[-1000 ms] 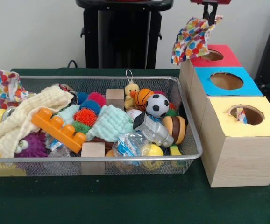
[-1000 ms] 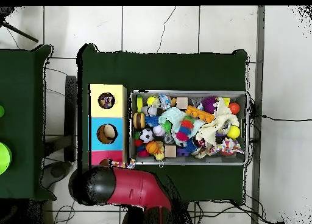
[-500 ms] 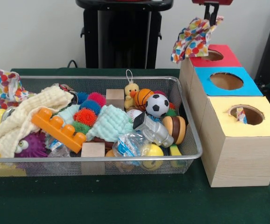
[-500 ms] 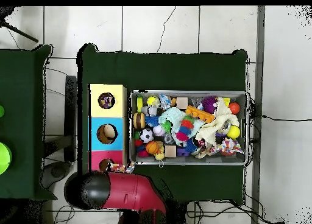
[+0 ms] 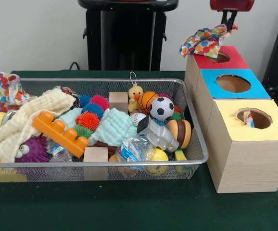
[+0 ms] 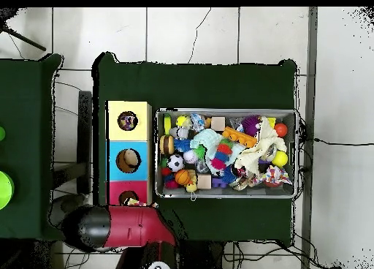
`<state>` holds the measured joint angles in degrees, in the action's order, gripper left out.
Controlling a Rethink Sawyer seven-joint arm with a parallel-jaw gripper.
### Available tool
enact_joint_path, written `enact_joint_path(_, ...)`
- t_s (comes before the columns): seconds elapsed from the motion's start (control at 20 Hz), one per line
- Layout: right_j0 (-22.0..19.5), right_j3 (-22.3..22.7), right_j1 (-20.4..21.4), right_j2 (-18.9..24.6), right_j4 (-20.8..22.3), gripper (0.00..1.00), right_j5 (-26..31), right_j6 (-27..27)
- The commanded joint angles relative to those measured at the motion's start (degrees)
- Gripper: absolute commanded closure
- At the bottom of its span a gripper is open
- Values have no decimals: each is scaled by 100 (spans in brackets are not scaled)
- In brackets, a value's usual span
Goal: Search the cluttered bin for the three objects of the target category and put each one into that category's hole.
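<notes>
My gripper (image 5: 229,23) hangs at the top right, shut on one corner of a polka-dot cloth (image 5: 204,42). The cloth droops over the left rim of the red box's hole (image 5: 219,57). From above, the red arm (image 6: 124,226) covers the gripper, and a scrap of the cloth (image 6: 133,202) shows at the red box (image 6: 128,191). A second polka-dot cloth (image 5: 8,89) drapes over the far left corner of the wire bin (image 5: 129,163). A bit of patterned cloth (image 5: 248,118) sticks up inside the yellow box's hole.
A blue box (image 5: 233,83) stands between the red and yellow boxes (image 5: 264,127). The bin holds a cream cloth (image 5: 28,118), an orange brick (image 5: 59,132), a mint cloth (image 5: 112,126), a soccer ball (image 5: 162,108), wooden blocks and spiky balls.
The gripper has moved right with the polka-dot cloth, which now hangs flatter over the red box's hole. From above, the arm has swung left.
</notes>
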<state>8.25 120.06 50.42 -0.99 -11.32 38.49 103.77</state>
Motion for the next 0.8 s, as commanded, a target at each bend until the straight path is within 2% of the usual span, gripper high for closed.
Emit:
enact_joint_path(0.05,227,-1044,-884,67,-398,100,173,1803)
enact_joint_path(0.35,149,-1033,-1172,149,-623,100,-296,1576)
enact_joint_path(0.65,276,-1471,-1540,-83,-514,100,-177,1575)
enact_joint_path(0.8,8,-1322,-1493,-21,-412,100,-274,1179)
